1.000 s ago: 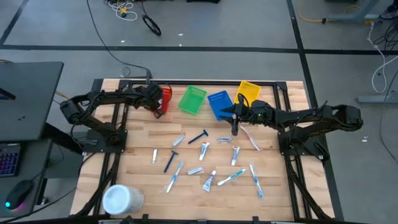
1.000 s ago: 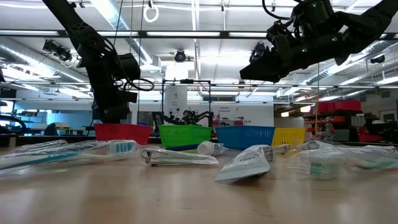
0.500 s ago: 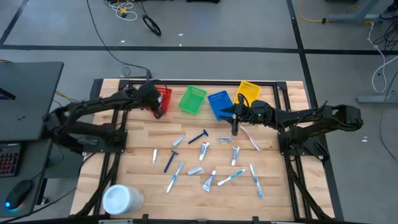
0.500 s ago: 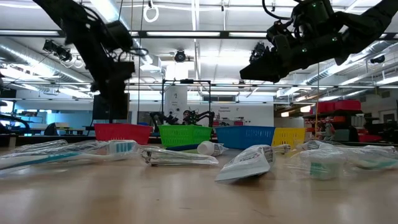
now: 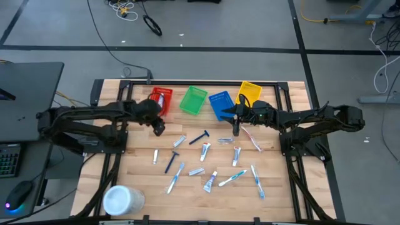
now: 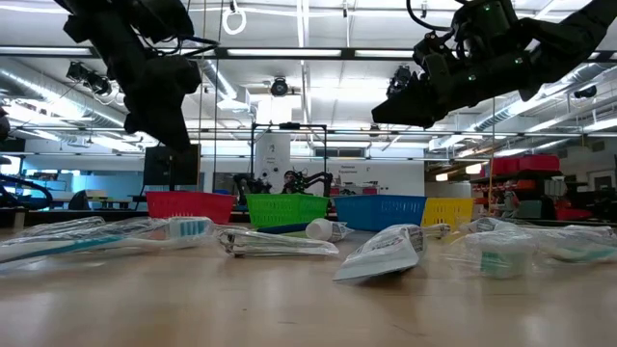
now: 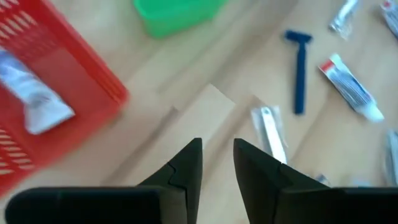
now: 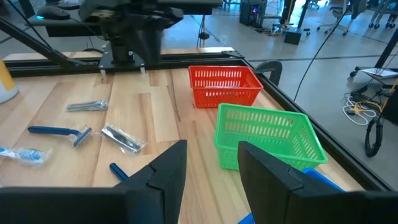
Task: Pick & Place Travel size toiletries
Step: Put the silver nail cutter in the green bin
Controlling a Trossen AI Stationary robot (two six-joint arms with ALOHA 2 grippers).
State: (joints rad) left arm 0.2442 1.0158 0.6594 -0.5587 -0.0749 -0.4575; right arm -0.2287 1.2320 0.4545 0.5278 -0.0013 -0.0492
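Now the left gripper (image 5: 159, 129) hovers empty, fingers slightly apart, just near of the red basket (image 5: 162, 99), where one tube (image 7: 31, 94) lies. Nearest candidate: a foil-wrapped packet (image 7: 270, 132) beside the blue razor (image 7: 299, 70), probably light, crinkly and slippery, best pinched mid-length. The right gripper (image 5: 236, 129) waits open.

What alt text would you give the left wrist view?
The left gripper, open and empty, hangs over bare wood beside a red basket holding one white tube. Beyond lie a green basket, a blue razor and wrapped toiletries.
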